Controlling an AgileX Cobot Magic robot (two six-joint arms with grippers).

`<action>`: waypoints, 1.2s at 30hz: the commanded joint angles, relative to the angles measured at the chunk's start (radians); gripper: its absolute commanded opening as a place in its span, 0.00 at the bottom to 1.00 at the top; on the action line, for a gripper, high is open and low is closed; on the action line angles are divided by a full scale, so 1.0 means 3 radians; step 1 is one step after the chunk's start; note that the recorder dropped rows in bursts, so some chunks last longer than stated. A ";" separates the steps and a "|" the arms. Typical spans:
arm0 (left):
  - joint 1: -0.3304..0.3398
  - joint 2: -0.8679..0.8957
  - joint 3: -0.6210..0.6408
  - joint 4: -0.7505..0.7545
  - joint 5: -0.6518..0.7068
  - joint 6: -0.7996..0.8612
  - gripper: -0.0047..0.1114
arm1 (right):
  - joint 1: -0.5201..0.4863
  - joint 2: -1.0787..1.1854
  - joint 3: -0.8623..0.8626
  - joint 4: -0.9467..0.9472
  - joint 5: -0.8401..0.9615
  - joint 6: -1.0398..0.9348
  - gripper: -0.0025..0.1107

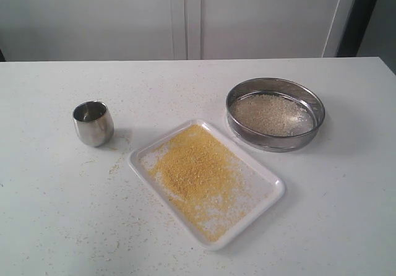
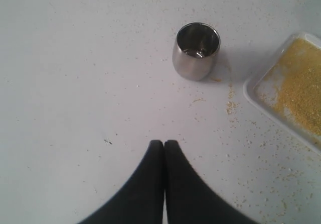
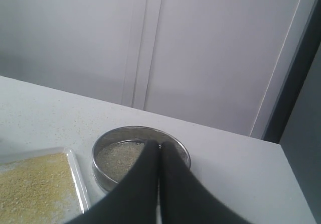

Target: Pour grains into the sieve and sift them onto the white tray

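Note:
The sieve (image 1: 275, 114) stands on the table at the right, holding coarse pale grains (image 1: 270, 113). Beside it, nearer the front, lies the white tray (image 1: 270, 195) with fine yellow meal (image 1: 193, 168) spread over it. The small steel cup (image 1: 93, 122) stands upright at the left and looks empty. Neither arm shows in the exterior view. In the left wrist view my left gripper (image 2: 164, 143) is shut and empty, above bare table short of the cup (image 2: 196, 50). In the right wrist view my right gripper (image 3: 160, 144) is shut and empty, raised short of the sieve (image 3: 123, 157).
Stray granules (image 1: 115, 165) are scattered on the white table between the cup and the tray. A white panelled wall (image 1: 185, 16) runs behind the table's far edge. The tray's corner (image 2: 251, 86) shows in the left wrist view.

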 commanded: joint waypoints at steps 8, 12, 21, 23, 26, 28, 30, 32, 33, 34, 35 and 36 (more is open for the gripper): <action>-0.0021 -0.0561 0.0509 -0.0046 -0.0507 0.0129 0.04 | 0.0001 -0.0009 0.0014 0.0007 0.0000 0.0003 0.02; -0.0021 -0.0858 0.0816 -0.0046 -0.0734 0.0144 0.04 | 0.0001 -0.0009 0.0014 0.0007 0.0000 0.0003 0.02; -0.0021 -0.1367 0.1383 0.0009 -0.0936 0.0116 0.04 | 0.0001 -0.0009 0.0014 0.0007 0.0000 0.0003 0.02; -0.0021 -0.1452 0.1469 0.0024 -0.0936 0.0110 0.04 | 0.0001 -0.0009 0.0014 0.0007 0.0000 0.0003 0.02; -0.0021 -0.1560 0.1589 0.0024 -0.0936 0.0065 0.04 | 0.0001 -0.0009 0.0014 0.0007 0.0000 0.0003 0.02; -0.0007 -0.1650 0.1670 0.0024 -0.0936 0.0042 0.04 | 0.0001 -0.0009 0.0014 0.0007 0.0000 0.0003 0.02; 0.0037 -0.1746 0.1772 0.0005 -0.0936 0.0002 0.04 | 0.0001 -0.0009 0.0014 0.0007 0.0000 0.0003 0.02; 0.0074 -0.1828 0.1870 0.0005 -0.0936 -0.0070 0.04 | 0.0001 -0.0009 0.0014 0.0007 0.0000 0.0003 0.02; 0.0087 -0.1867 0.1919 0.0005 -0.0936 -0.0090 0.04 | 0.0001 -0.0009 0.0014 0.0007 0.0000 0.0003 0.02; 0.0087 -0.1897 0.1961 0.0005 -0.0936 -0.0090 0.04 | 0.0001 -0.0009 0.0014 0.0007 0.0000 0.0003 0.02; 0.0087 -0.1937 0.2012 -0.0005 -0.0936 -0.0090 0.04 | 0.0001 -0.0009 0.0014 0.0007 0.0000 0.0003 0.02; 0.0087 -0.1978 0.2058 -0.0005 -0.0936 -0.0090 0.04 | 0.0001 -0.0009 0.0014 0.0007 0.0000 0.0003 0.02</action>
